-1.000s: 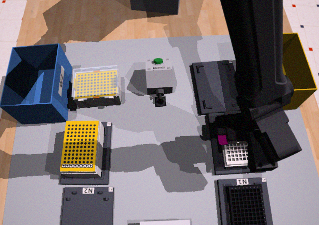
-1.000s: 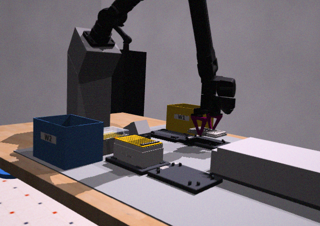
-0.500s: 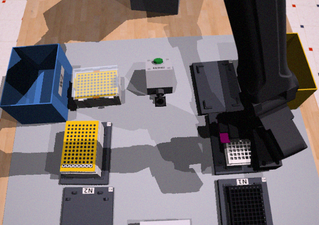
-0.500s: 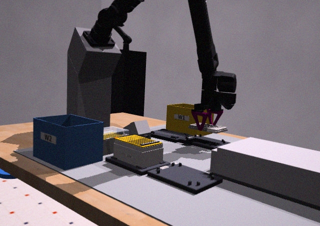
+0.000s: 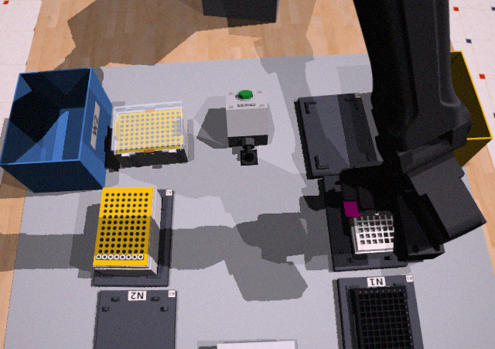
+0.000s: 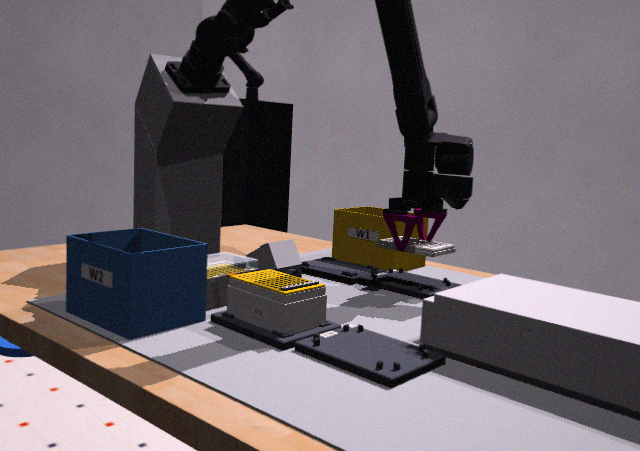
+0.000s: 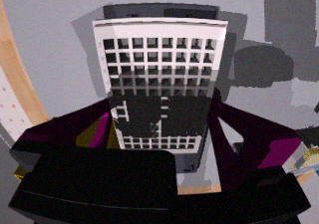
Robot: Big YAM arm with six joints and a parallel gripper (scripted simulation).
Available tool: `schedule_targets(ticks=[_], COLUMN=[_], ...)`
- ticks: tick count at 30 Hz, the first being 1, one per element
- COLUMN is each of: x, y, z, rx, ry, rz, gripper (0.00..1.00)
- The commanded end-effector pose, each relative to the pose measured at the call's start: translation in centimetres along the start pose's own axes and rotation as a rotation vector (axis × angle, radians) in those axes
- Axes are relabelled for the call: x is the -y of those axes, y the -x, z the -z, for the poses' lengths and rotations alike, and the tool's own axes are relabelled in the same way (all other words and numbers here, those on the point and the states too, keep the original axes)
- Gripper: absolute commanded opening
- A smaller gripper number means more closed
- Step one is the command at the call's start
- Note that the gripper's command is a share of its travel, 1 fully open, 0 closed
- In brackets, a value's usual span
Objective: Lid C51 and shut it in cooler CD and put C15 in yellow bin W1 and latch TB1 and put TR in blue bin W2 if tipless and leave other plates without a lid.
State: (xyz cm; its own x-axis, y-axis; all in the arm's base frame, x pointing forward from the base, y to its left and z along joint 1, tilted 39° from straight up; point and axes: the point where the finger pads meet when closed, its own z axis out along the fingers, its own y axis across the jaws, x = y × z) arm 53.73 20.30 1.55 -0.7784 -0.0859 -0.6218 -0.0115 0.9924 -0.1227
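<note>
My own arm (image 5: 407, 57) hides most of the yellow bin W1 (image 5: 472, 97) and half of the white assay plate (image 5: 373, 231) from above. The N2 nest (image 5: 135, 321) and the black plate at N1 (image 5: 381, 317) run off the bottom edge. The W2 label (image 5: 95, 122) is too foreshortened to read there.
</note>
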Motion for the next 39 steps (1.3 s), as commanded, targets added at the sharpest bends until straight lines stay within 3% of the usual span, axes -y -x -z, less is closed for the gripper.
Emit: schedule_targets(ticks=[1, 39], x=[-0.9, -0.8], y=[0.5, 0.4], z=[2.0, 6.5], rx=[0.018, 0.018], ry=[0.016, 0.016], rz=[-0.005, -0.006], gripper=[0.00, 0.00])
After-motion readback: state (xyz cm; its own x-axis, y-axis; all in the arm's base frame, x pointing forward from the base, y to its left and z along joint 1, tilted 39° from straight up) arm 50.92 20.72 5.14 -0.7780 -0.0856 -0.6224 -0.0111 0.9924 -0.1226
